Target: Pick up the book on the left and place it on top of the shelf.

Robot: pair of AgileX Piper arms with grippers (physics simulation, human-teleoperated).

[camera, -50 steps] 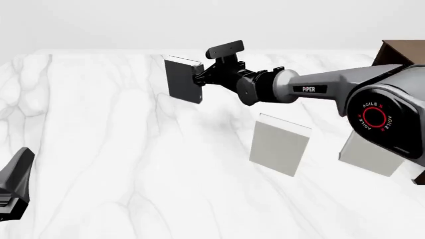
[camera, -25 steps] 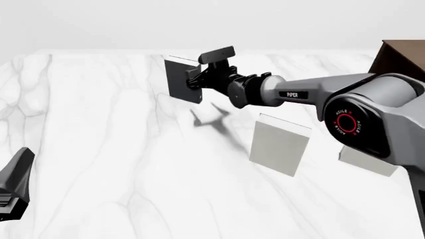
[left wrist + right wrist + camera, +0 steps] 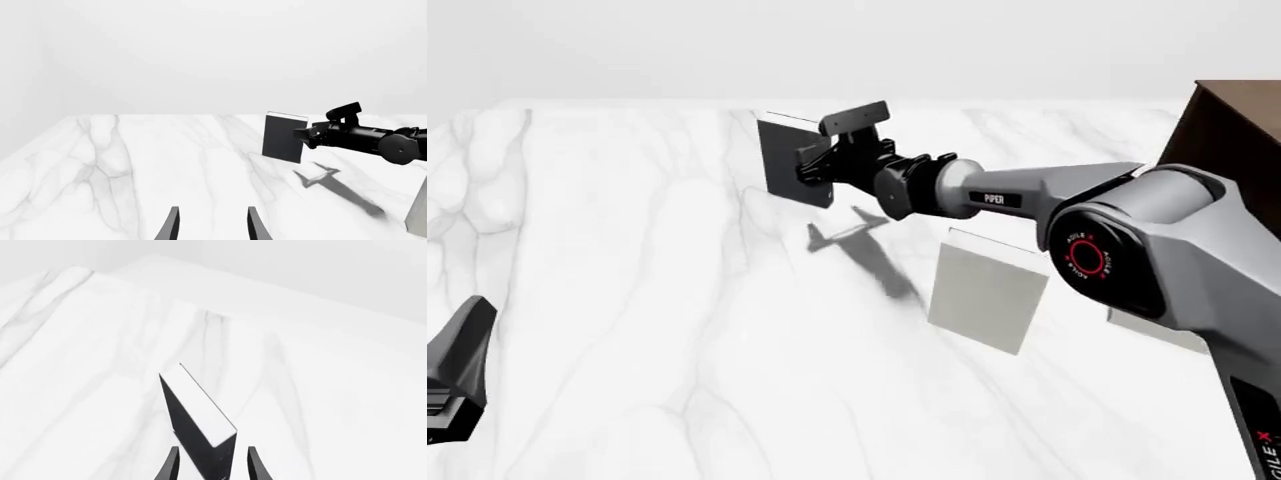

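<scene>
Left wrist view: the black book stands upright on the marble table, far and to the right. The right gripper is at its right edge. The left gripper hangs low near the front, fingers parted w/ nothing between.

Front view: the book is at the far left of the three; two light grey books stand nearer and to the right. The shelf is at the far right edge.

Right wrist view: the right gripper has the book between its fingers, still wide open; they have not yet closed on it.

Handling, my judgement: a hardcover, so stiff, prob. light. The smooth cover may slip or swing, so grip deep on the edge, approx. mid-height.
</scene>
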